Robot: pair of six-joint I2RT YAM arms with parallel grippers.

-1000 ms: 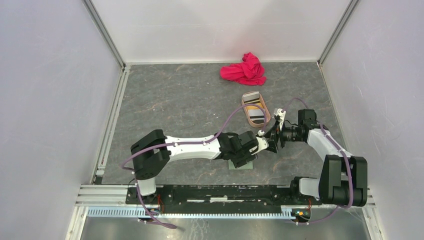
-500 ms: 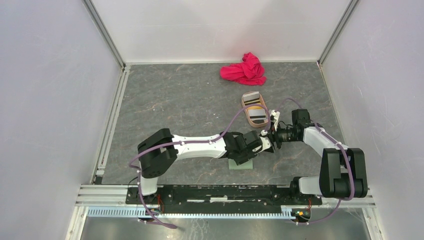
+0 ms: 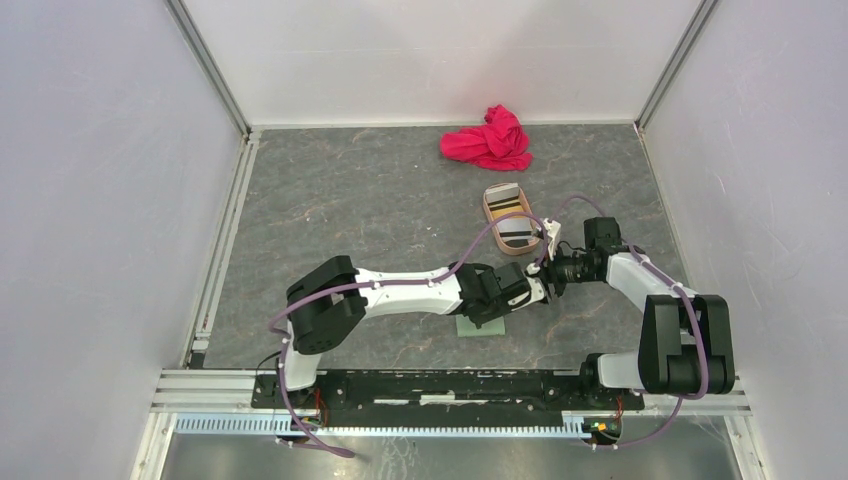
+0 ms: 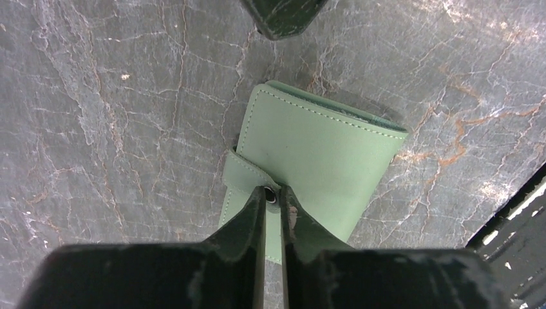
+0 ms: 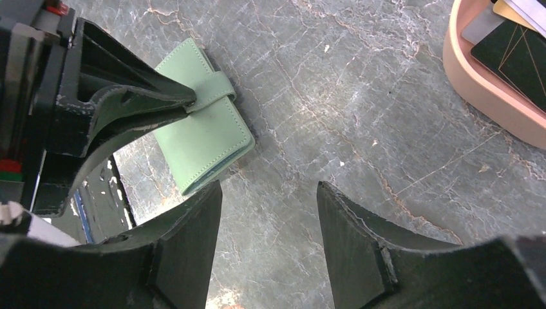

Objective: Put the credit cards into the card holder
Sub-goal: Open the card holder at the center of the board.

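1. Lying closed on the counter (image 3: 350, 200) near the arm bases, the green card holder (image 4: 322, 154) has its snap strap (image 5: 216, 89) pinched by the left jaws, which are nearly pressed together.
2. Right jaws hang spread and empty just beside it.
3. Farther back, credit cards (image 3: 512, 228) lie in a pink tray (image 5: 476, 84).
4. Red cloth (image 3: 487, 140) lies farthest.

left arm (image 3: 400, 291): reaching right, jaws pinched | right arm (image 3: 641, 281): jaws apart
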